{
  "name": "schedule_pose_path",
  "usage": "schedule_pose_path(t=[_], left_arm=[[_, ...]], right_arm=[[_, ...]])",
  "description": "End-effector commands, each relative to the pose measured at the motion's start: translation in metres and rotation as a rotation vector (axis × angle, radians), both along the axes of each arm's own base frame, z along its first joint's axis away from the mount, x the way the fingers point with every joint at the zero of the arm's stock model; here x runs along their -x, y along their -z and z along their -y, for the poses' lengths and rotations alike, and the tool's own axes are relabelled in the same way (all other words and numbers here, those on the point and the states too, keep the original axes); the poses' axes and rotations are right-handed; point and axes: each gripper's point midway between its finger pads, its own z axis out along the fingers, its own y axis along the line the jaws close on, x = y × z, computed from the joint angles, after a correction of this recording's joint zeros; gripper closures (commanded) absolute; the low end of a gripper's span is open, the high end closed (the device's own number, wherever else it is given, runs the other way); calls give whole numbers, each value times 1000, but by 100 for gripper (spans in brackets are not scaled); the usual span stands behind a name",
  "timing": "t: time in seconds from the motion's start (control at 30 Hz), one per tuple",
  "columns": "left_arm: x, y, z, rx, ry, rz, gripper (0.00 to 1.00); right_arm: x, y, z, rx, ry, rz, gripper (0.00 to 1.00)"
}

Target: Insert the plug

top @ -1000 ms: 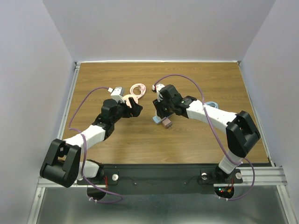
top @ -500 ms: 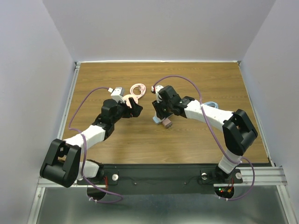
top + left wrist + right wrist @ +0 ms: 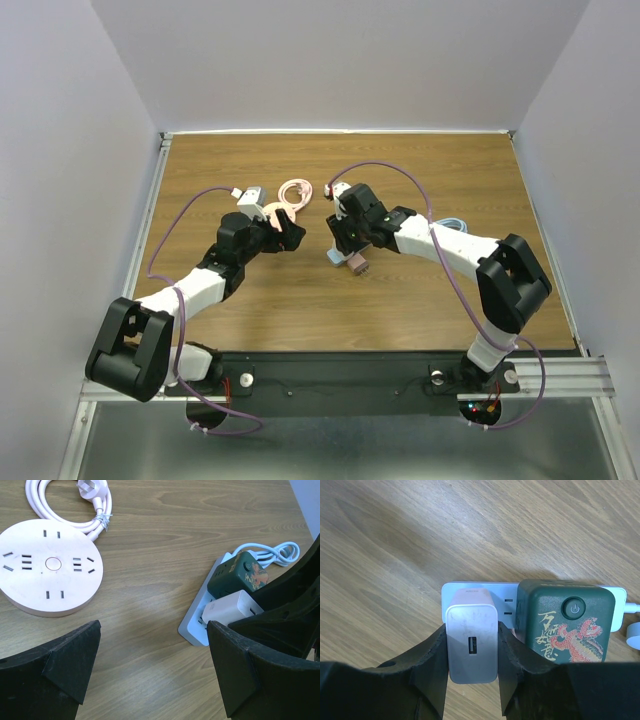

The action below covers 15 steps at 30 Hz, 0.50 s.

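One white, boxy USB plug (image 3: 472,642)

Green cube (image 3: 565,622): round button (image 3: 573,608) on top w/ power sign (circle + bar). Below the button, cream Chinese brush chars in 2 short columns, next to a red dragon pic. Chars too cursive to read for sure. White charger (image 3: 472,642): tiny grey print on its far edge, too faint to read. Left wrist view: same cream/red print on cube, blurred.
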Motion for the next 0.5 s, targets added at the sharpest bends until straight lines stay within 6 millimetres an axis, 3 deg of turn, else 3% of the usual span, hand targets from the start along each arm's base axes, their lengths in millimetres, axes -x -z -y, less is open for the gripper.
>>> schedule_pose_path(t=[0.0, 0.47], left_arm=[[1, -9, 2, 19, 13, 35, 1], [1, -9, 1, 17, 12, 36, 1]], right_arm=[[-6, -8, -6, -20, 3, 40, 100], [6, 16, -10, 10, -39, -29, 100]])
